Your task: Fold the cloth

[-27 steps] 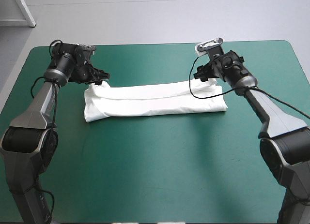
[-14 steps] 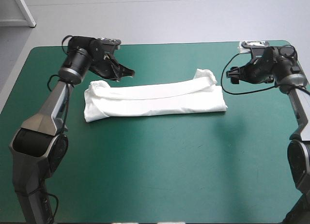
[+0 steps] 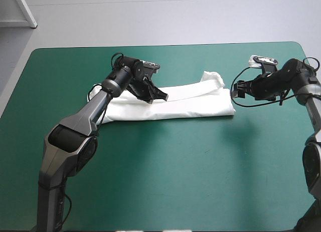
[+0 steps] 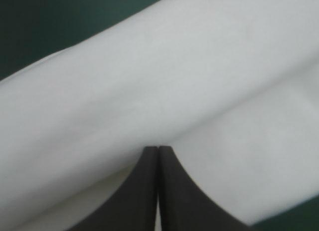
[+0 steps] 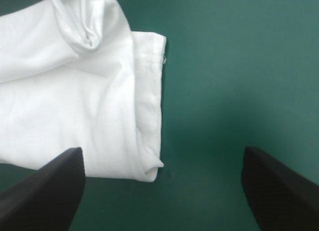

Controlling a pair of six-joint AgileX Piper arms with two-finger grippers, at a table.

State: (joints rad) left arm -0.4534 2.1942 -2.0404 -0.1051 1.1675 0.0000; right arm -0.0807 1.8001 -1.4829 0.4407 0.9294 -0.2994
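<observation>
- Left gripper (image 3: 158,95), two broad black fin-shaped fingers: pressed together into one pointed arch, with nothing seen clamped between them.
- Its tip sits over the white short-sleeved T-shirt (image 3: 195,102), left of the garment's middle. Whether it touches the fabric can't be told.
- Right gripper (image 3: 234,90): fingers (image 5: 45,186) spread wide apart, holding nothing. It is just beside the T-shirt's right end, and the hemmed end edge lies ahead of it.
- T-shirt: folded into a long narrow band, flat on the teal-green table cover (image 3: 175,167), in the far half and roughly centred. The left arm hides its left end.
- Long axis runs left to right across the table, with the right end angled slightly toward the far edge.
- Small puffed fold (image 3: 213,77) stands up at the far right corner.
</observation>
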